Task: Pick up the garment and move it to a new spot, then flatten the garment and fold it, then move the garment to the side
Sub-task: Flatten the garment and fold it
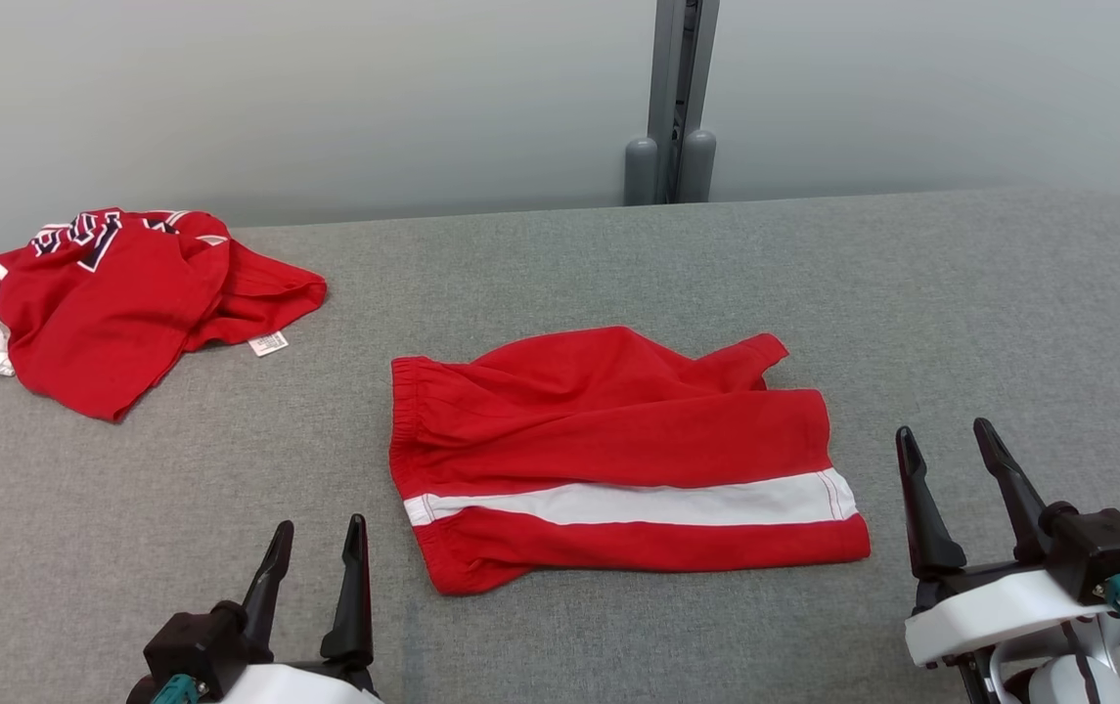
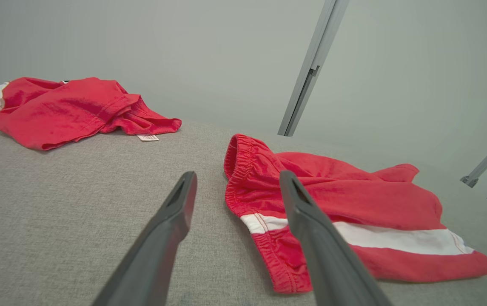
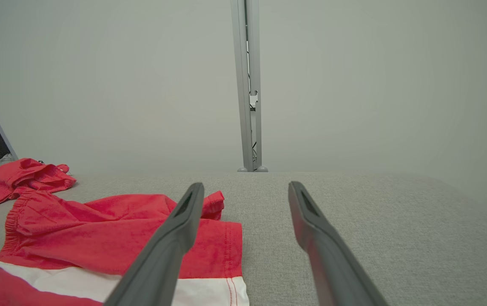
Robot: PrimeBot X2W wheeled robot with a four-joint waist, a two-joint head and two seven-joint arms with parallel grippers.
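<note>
You could read nothing here. The red jersey (image 1: pixel 100 303) bore dark letters (image 1: pixel 93 242), crumpled beyond reading, and its white tag (image 1: pixel 268 343) was too small.

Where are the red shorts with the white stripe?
In the head view the shorts lie in the middle of the grey table, between the left pincer and right pincer. A crumpled red shirt sits farther back on the left.

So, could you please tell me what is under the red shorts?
The red shorts lie on the grey fabric surface, which shows all round their edges. Whether anything else sits beneath them cannot be seen, since the cloth covers it.
</note>
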